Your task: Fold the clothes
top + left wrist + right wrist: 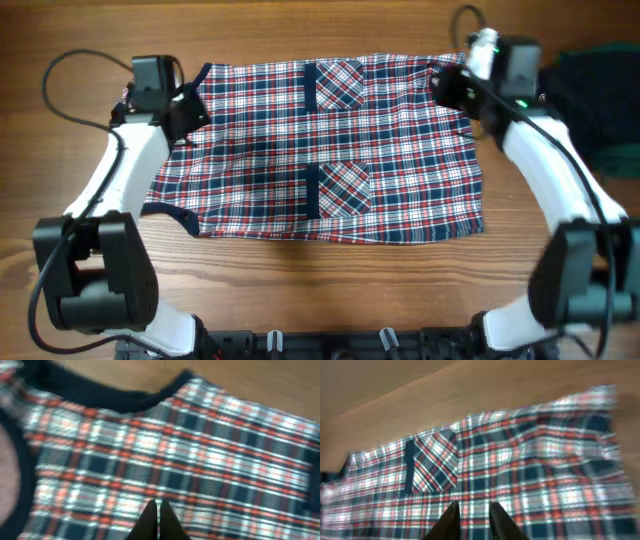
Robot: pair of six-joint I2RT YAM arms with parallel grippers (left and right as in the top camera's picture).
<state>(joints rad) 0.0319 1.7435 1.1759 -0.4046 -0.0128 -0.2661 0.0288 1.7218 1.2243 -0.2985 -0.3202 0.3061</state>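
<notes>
Apparently pre-fold: plaid shirt (330,150) lay flat. L gripper (157,515) shut tight, hold unclear; R gripper (472,520) slightly apart, empty. Next needed firm corner grips.

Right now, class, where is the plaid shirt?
In the overhead view, the plaid shirt lies spread out mid-table between the left arm and right arm, with a dark garment beyond its right edge.

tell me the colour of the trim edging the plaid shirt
Dark navy trim, clearest in the left wrist view.
</notes>
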